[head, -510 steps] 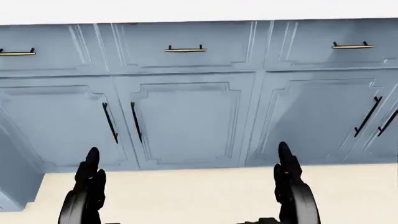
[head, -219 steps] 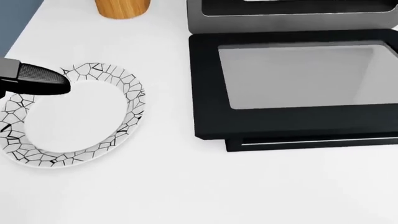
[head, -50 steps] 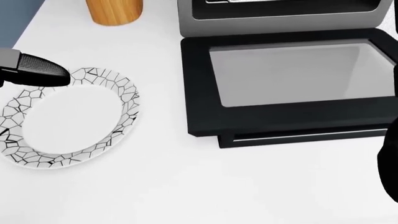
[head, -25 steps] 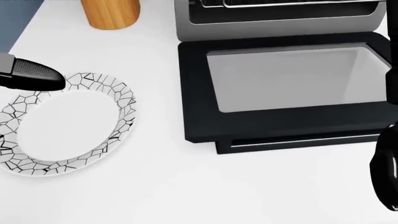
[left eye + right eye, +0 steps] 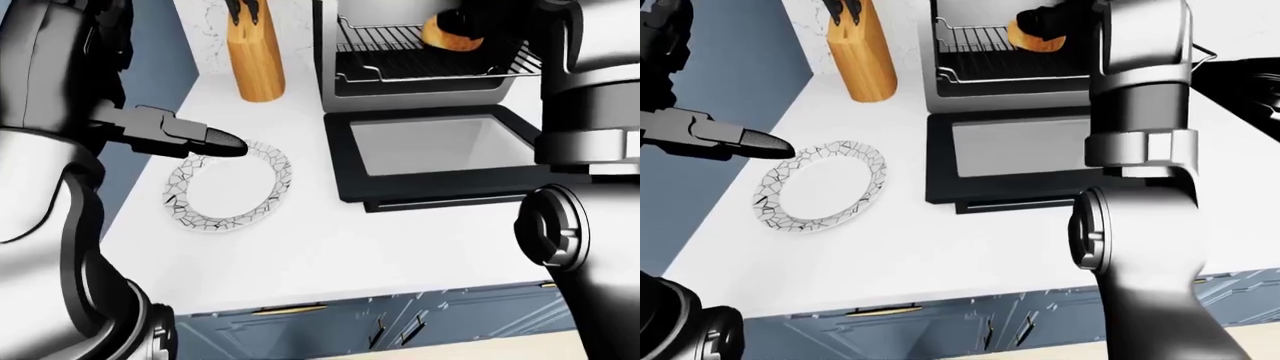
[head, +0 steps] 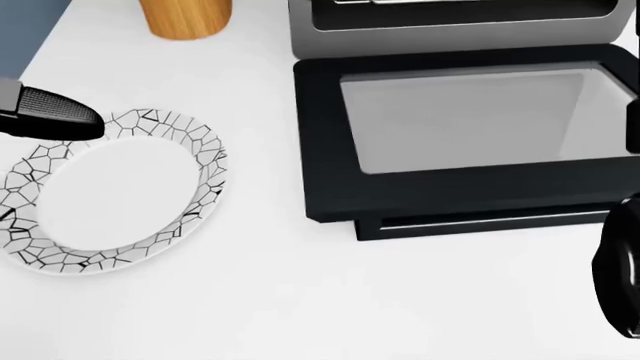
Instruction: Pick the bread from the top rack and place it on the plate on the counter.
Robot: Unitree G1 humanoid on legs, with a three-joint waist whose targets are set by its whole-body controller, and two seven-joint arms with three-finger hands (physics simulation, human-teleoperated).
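Observation:
The bread point(image 5: 1036, 39), a round golden bun, lies on the top rack point(image 5: 430, 60) of the open toaster oven at the top of both eye views. My right arm reaches up into the oven and my right hand point(image 5: 1047, 20) rests black on the bun's top; how its fingers stand round it is hidden. The plate point(image 6: 205, 154), white with a black crackle rim, sits on the white counter left of the oven. My left hand point(image 5: 205, 140) hovers over the plate's upper-left rim, fingers stretched out and holding nothing.
The oven's black glass door point(image 6: 460, 120) lies folded down flat on the counter point(image 6: 300, 307), right of the plate. A wooden knife block point(image 5: 255, 56) stands above the plate by the wall. Blue cabinet fronts point(image 5: 400, 322) run below the counter edge.
The head view has shifted slightly as the camera moved. A dark part of my right arm is still at its lower right edge. The left hand stays over the plate's rim.

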